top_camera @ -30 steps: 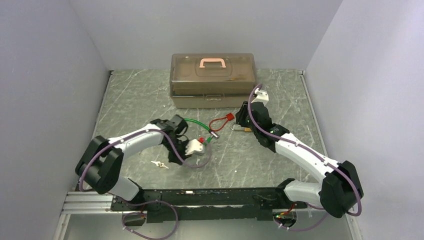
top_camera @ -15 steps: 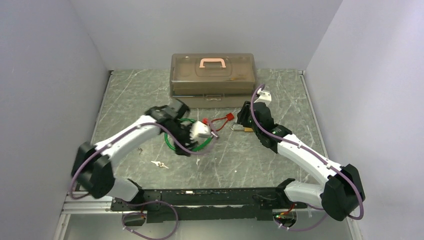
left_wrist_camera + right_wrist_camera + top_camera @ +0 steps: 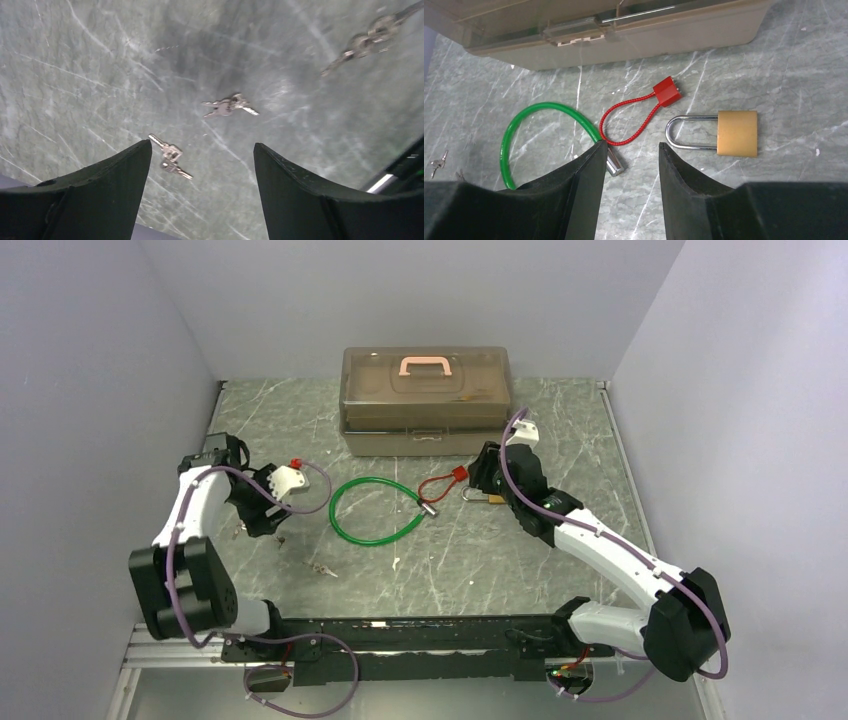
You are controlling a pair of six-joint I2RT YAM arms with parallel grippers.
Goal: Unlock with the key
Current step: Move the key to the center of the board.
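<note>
Small silver keys lie in pairs on the marble table. In the left wrist view one key pair (image 3: 170, 156) lies just inside my left finger, a second pair (image 3: 227, 106) sits farther ahead, and a third (image 3: 365, 42) lies at the top right. My left gripper (image 3: 201, 147) hovers above them, open and empty; from above it (image 3: 265, 525) is at the table's left side. The brass padlock (image 3: 736, 133) lies flat with its shackle closed. My right gripper (image 3: 631, 146) hangs open just short of it, holding nothing.
A green cable loop (image 3: 375, 512) with a silver tip (image 3: 614, 165) lies mid-table. A red tag on red wire (image 3: 667, 91) lies beside the padlock. A brown toolbox (image 3: 426, 400) stands at the back. One more key (image 3: 322, 568) lies near the front left.
My left arm moved away from the front of the green cable loop, swung left across the table and opened its jaws above the keys. The cable lies flat. My right jaws widened slightly.
</note>
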